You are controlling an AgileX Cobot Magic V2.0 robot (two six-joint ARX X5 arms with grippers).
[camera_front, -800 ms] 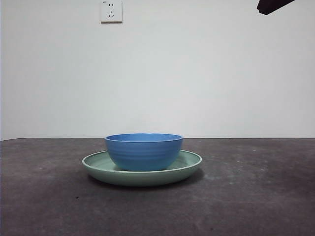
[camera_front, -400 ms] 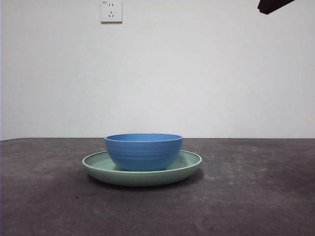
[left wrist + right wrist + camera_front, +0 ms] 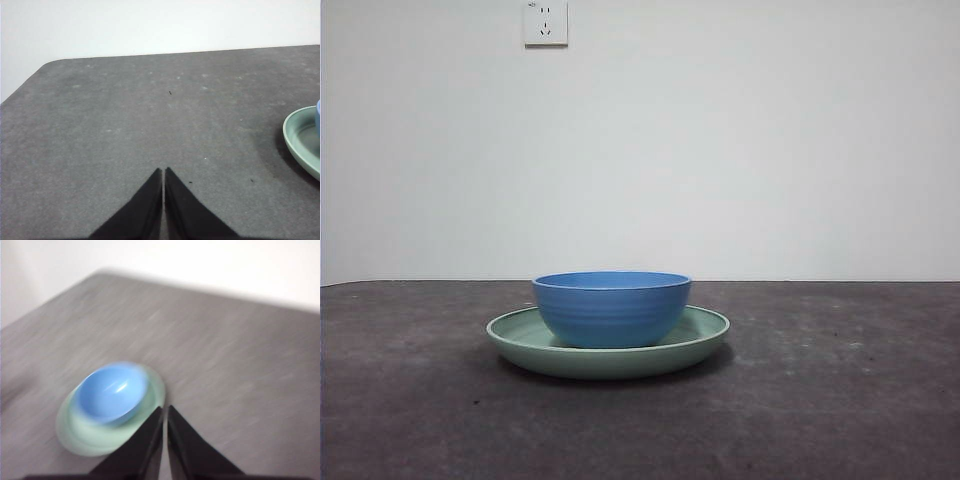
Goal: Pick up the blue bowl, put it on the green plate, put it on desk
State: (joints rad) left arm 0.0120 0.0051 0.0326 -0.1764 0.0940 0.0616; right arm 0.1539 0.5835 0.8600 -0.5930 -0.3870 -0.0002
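The blue bowl sits upright inside the green plate, which rests on the dark bench. The left hand hangs clenched and empty over bare bench beside the plate; the right hand, also clenched and empty, is held high and off to the right of the plate. A wall socket sits behind.

Bare lab: desk, blank wall.
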